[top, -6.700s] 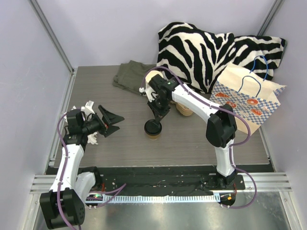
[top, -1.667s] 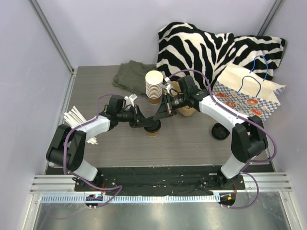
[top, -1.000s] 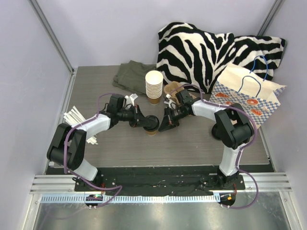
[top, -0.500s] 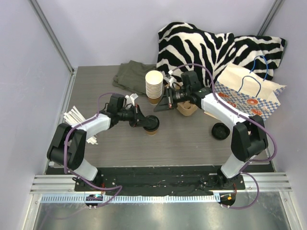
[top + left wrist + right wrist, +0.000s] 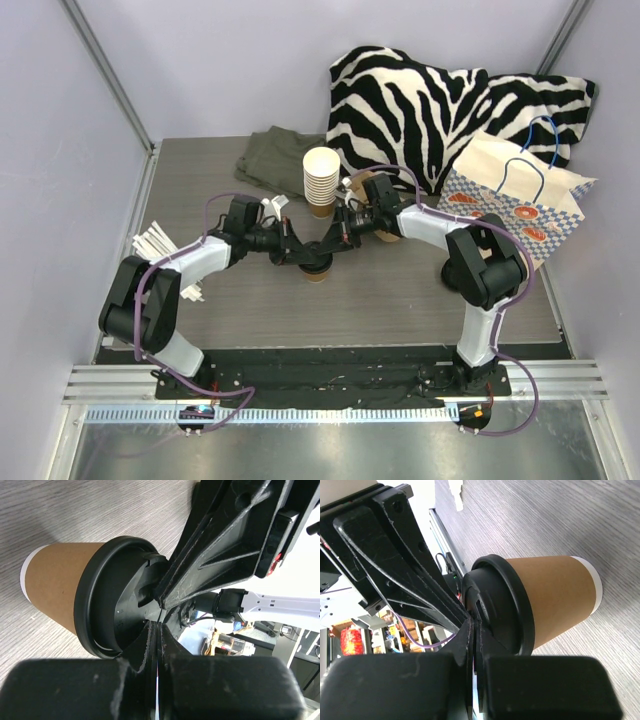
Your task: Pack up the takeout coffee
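The takeout coffee (image 5: 318, 272) stands upright mid-table, a brown paper cup (image 5: 55, 587) with a pale base and a black lid (image 5: 112, 607) on top. My left gripper (image 5: 301, 256) comes in from the left, shut, its tips (image 5: 156, 626) touching the lid's top. From the right, my right gripper (image 5: 334, 246) is also shut, and its tips (image 5: 473, 624) rest on the same lid (image 5: 502, 605) right against the left fingers (image 5: 395, 565). Neither holds anything between its fingers. The cup body (image 5: 555, 592) shows fully in the right wrist view.
A tall stack of cream-and-brown cups (image 5: 321, 180) stands just behind the coffee. A patterned paper bag (image 5: 510, 205) sits at the right, a zebra cushion (image 5: 430, 100) and an olive cloth (image 5: 272, 158) at the back. White sticks (image 5: 155, 245) lie at the left edge.
My right gripper has swung down from beside the cup stack onto the coffee's lid, meeting the left gripper there. The left gripper had already come over from the left and shut; the cup has stayed put.
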